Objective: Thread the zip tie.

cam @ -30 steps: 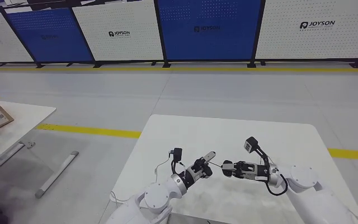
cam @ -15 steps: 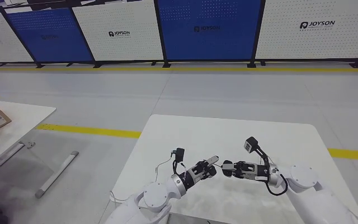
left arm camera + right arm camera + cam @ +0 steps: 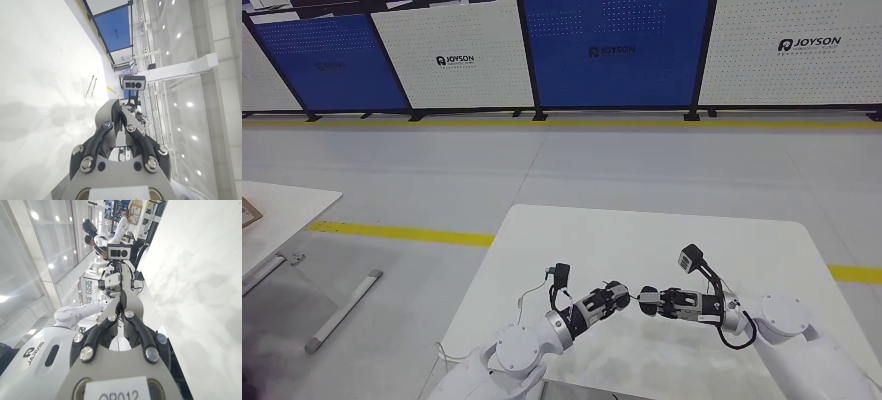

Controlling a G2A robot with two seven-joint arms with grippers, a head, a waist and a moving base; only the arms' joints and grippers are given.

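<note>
Above the white table (image 3: 662,240), my two grippers meet tip to tip. The left gripper (image 3: 618,294) (image 3: 118,105) has its black ribbed pads pressed together; the thin black zip tie is between them. The right gripper (image 3: 645,298) (image 3: 121,298) is shut too, and a thin black strand of zip tie (image 3: 118,315) runs back between its fingers. From above, a very short dark bit of the tie (image 3: 632,292) bridges the small gap between the tips. The left wrist view has the right arm's fingers (image 3: 130,115) directly behind its own tips.
Two spare black zip ties (image 3: 91,86) lie side by side on the table beyond the left gripper. The table edge (image 3: 642,211) runs along the far side, with grey floor, a yellow line and blue and white panels beyond.
The left gripper has closed its fingers and edged closer to the right one, so the gap between the tips is smaller. The right arm has kept still.
</note>
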